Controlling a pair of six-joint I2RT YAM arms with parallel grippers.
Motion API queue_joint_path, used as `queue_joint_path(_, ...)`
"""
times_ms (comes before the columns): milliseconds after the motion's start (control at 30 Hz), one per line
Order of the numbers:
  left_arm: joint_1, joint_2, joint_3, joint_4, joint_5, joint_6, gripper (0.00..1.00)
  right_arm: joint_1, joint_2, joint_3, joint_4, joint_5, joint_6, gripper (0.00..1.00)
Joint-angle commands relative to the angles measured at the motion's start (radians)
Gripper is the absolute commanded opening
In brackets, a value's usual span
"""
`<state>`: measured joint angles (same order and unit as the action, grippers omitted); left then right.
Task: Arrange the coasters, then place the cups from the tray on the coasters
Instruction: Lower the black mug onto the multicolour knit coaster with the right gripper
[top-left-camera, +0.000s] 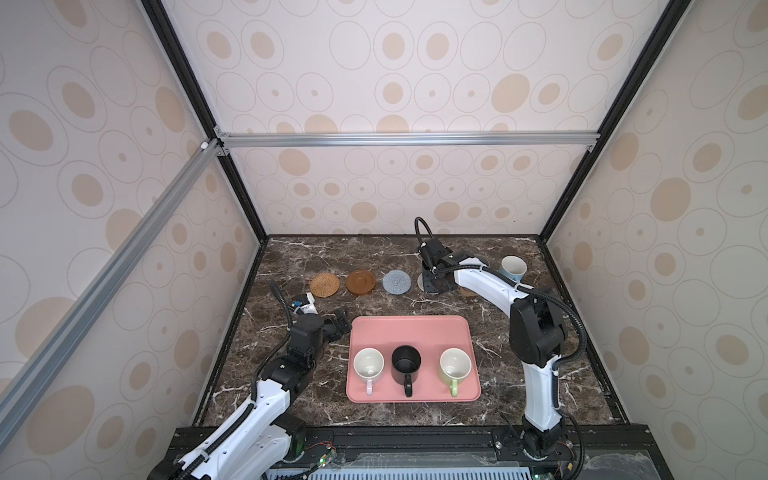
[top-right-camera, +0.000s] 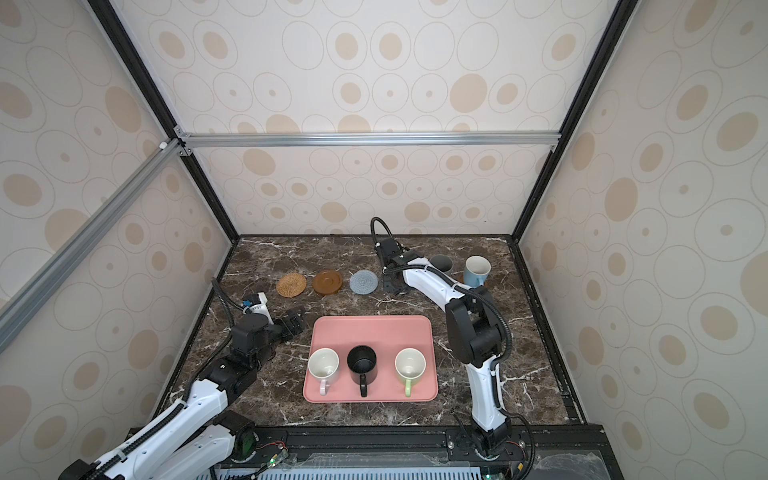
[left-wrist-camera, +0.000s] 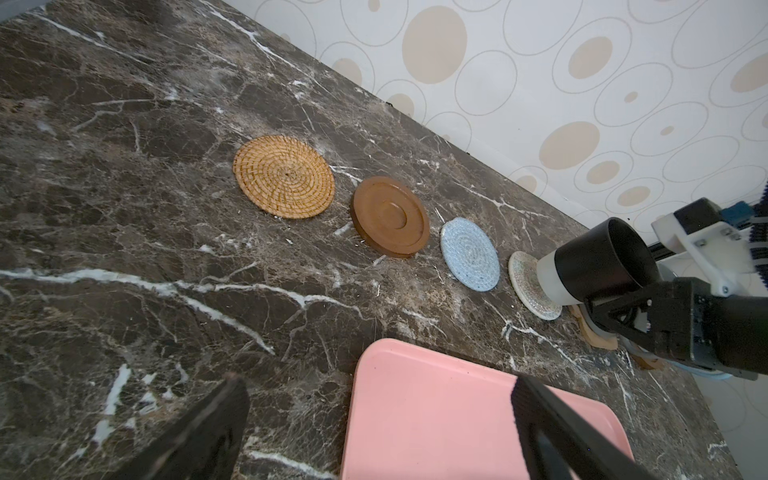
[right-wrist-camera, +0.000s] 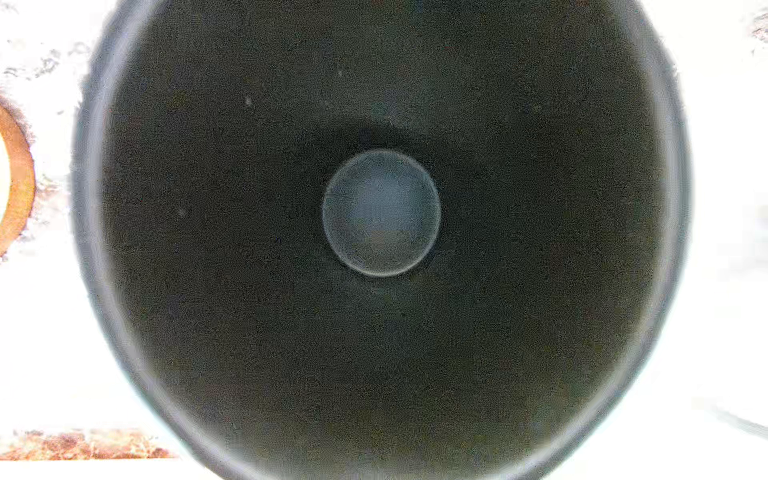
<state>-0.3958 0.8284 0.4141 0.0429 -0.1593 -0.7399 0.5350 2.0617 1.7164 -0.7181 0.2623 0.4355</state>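
Observation:
Rattan coaster (top-left-camera: 324, 284), brown disc coaster (top-left-camera: 360, 282) and blue-grey knitted coaster (top-left-camera: 397, 282) lie in a row at the back. My right gripper (top-left-camera: 434, 286) is shut on a black cup (left-wrist-camera: 598, 257) over the cream-grey coaster (left-wrist-camera: 525, 282); I cannot tell if the cup rests on it. The right wrist view looks straight down into that cup (right-wrist-camera: 382, 249). The pink tray (top-left-camera: 411, 328) carries a pink cup (top-left-camera: 368, 363), a second black cup (top-left-camera: 406, 360) and a green cup (top-left-camera: 455, 365). My left gripper (left-wrist-camera: 378, 386) hangs open and empty over the tray's far left corner.
A light blue cup (top-right-camera: 477, 270) stands on a brown coaster at the back right, a grey cup (top-right-camera: 441, 262) beside it behind the right arm. A tan paw-shaped coaster (left-wrist-camera: 598, 338) shows partly beneath the right gripper. Patterned walls close off three sides.

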Motion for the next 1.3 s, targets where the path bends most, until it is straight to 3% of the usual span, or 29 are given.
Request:
queue_joint_path(0,-0.006,-0.002,0.041,-0.003,-0.005,0.019,1.00,-0.006,0.004,0.034,0.049,0.024,-0.005,0.11)
queue_joint_path(1000,-0.006,-0.033,0.032,-0.025,-0.020,0.011,1.00,-0.021,0.048,0.001,0.072,0.001,-0.001,0.12)
queue_joint_path(1267,-0.006,-0.035,0.032,-0.025,-0.019,0.008,1.00,-0.023,0.047,-0.003,0.056,0.005,0.002,0.20)
